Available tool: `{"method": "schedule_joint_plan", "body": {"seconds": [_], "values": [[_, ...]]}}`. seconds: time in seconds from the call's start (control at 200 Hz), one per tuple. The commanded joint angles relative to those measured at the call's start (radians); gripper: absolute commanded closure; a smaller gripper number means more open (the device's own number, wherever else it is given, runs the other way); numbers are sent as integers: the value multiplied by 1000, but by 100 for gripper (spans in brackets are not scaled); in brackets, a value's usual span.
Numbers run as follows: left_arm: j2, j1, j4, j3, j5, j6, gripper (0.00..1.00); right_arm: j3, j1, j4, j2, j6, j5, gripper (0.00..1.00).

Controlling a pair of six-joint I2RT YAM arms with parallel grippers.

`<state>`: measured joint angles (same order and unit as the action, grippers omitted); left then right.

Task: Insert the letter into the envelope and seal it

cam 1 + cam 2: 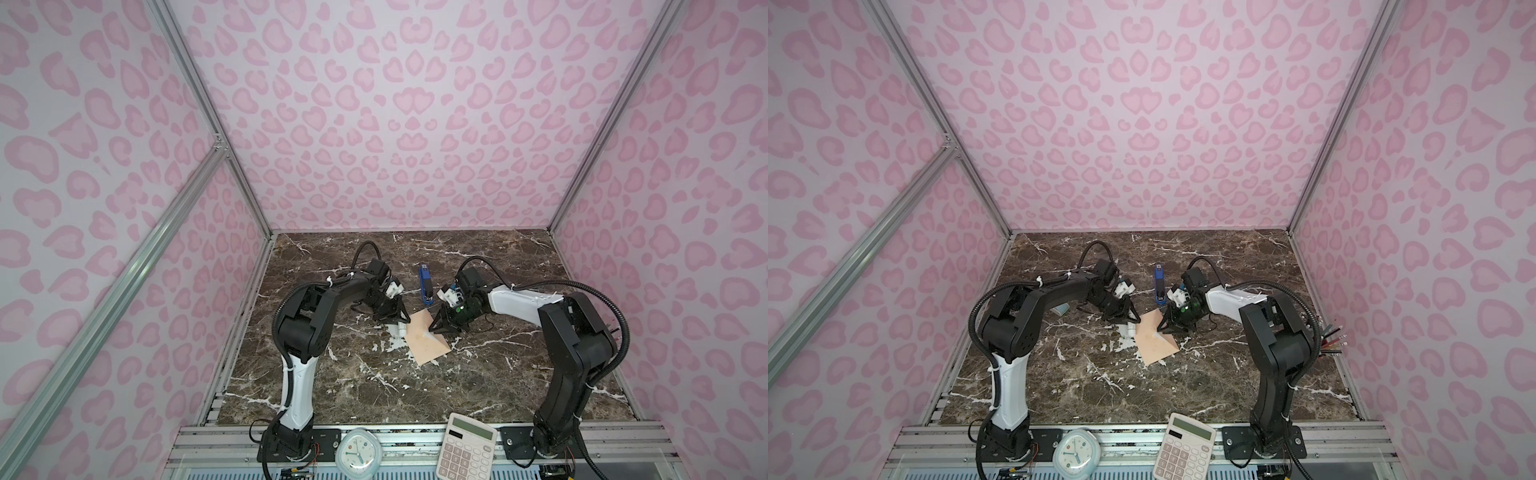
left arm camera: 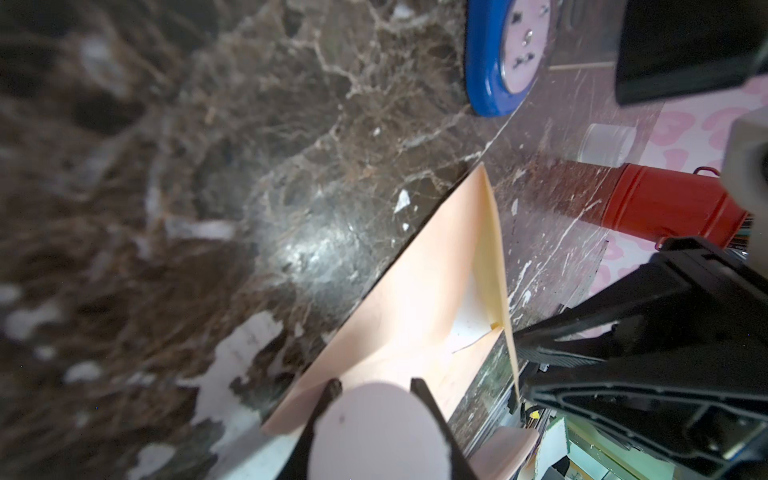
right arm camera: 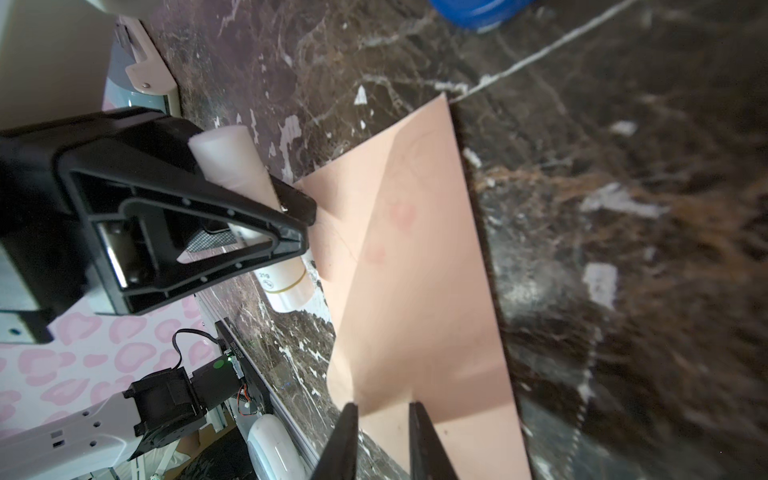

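Left gripper (image 1: 398, 321) is clamped on a white glue stick (image 1: 401, 331); both top views show it. It sits just beside the left edge of the envelope (image 1: 430, 345). The envelope lies on the dark table (image 1: 478, 386) between the arms, long side running far to near. The right gripper (image 1: 432, 329) touches its other side.

From the left wrist, the flap (image 2: 490, 249) stands up right by the right gripper.

From the right wrist, that gripper's fingers (image 3: 422, 444) are close together with paper between them. I cannot tell if they pinch it.

No letter lies out, so I think it is inside. The flap is across from the glue, so the left arm must reach over.
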<state>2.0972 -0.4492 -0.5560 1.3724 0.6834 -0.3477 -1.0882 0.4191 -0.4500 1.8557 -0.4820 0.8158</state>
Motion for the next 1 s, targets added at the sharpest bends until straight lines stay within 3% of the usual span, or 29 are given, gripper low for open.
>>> {"method": "schedule_joint_plan", "body": {"seconds": [0.0, 0.625, 0.995], "values": [[11, 1, -58, -9, -140, 10, 93, -11, 1, 10, 17, -8, -23, 80], [16, 1, -57, -6, -133, 10, 93, -197, 89, -248, 126, 128, -236, 86], [23, 2, -66, 4, -124, 18, 93, -267, 148, -324, 183, 132, -365, 87]]}}
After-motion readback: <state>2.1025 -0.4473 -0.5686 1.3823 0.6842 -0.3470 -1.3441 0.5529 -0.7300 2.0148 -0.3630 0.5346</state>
